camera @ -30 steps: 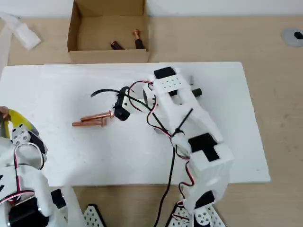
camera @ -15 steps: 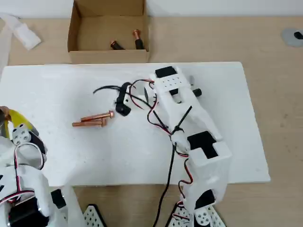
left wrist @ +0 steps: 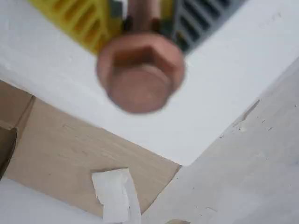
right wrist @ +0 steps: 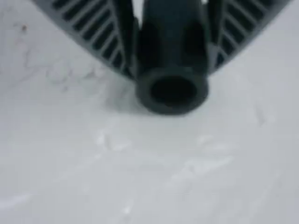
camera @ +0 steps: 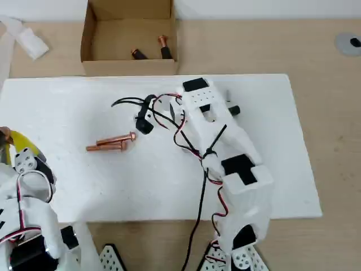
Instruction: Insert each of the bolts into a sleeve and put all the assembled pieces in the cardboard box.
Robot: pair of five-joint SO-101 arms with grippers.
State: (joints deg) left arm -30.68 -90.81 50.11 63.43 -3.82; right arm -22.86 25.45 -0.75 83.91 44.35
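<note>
High view: box (camera: 87,42), upper left of centre, holds two assembled pieces (camera: 151,52). Two loose bolts (camera: 111,142) lie on the board (camera: 271,113), left of centre. Your left gripper (left wrist: 142,18) clamps a third bolt (left wrist: 140,72); your right gripper (right wrist: 170,32) clamps a sleeve (right wrist: 172,88). Judge three assemblies outstanding.

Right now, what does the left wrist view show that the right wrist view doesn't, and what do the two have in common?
Left wrist view: a copper bolt, head toward the camera, clamped in the left gripper; past the edge of the white board, the wooden table with a white scrap lying on it. Right wrist view: a black sleeve, its open bore facing the camera, clamped in the right gripper. Shared: the white board underneath, and a gripper shut on one part.
</note>
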